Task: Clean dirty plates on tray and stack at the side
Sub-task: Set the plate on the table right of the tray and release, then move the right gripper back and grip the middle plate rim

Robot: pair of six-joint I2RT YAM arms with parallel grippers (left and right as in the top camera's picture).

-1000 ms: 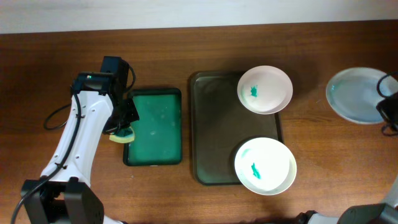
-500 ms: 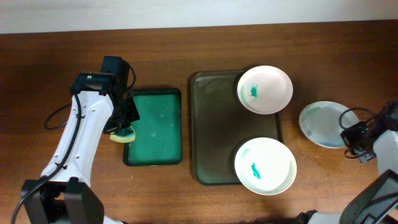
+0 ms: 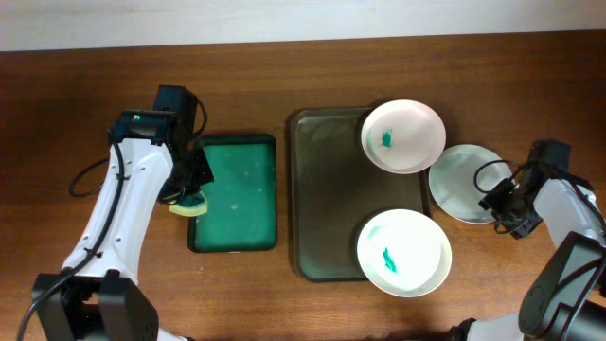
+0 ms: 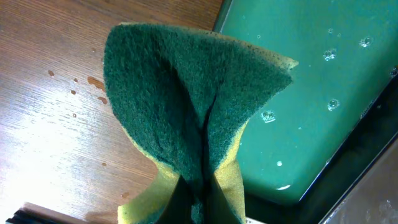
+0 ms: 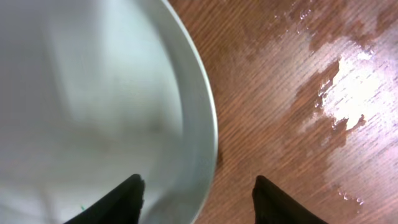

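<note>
Nearest the lower edge of the overhead view, a lower plate (image 3: 403, 252) is seen on the lower right corner of the tray (image 3: 322, 189), overhanging its rim and marked with a teal smear. Further up, at the left of the frame, the left gripper (image 3: 192, 189) is closed tightly on a sponge (image 4: 193, 106), which is folded double, green face outward, and held over the left rim of the green tray (image 3: 237, 189). At about the same height on the right of the frame, the right gripper (image 3: 496, 201) is found with its jaws parted. The rim of a third plate (image 3: 459, 182) lies between them but is not pinched, as the right wrist view shows. This plate lies on the table (image 3: 530, 95) just beside the tray's right edge, and no smear can be made out on it. Farthest up, an upper plate (image 3: 403, 136) carrying another teal smear is set on the tray's upper right corner. The coming move is judged to turn on one relation: both soiled plates lie to the frame-right of the sponge, across the green tray and the tray's bare left half. The right gripper is close by them, so that arm is the nearer for fetching either. Being round, they offer no preferred axis, only overhanging rims on the right.
</note>
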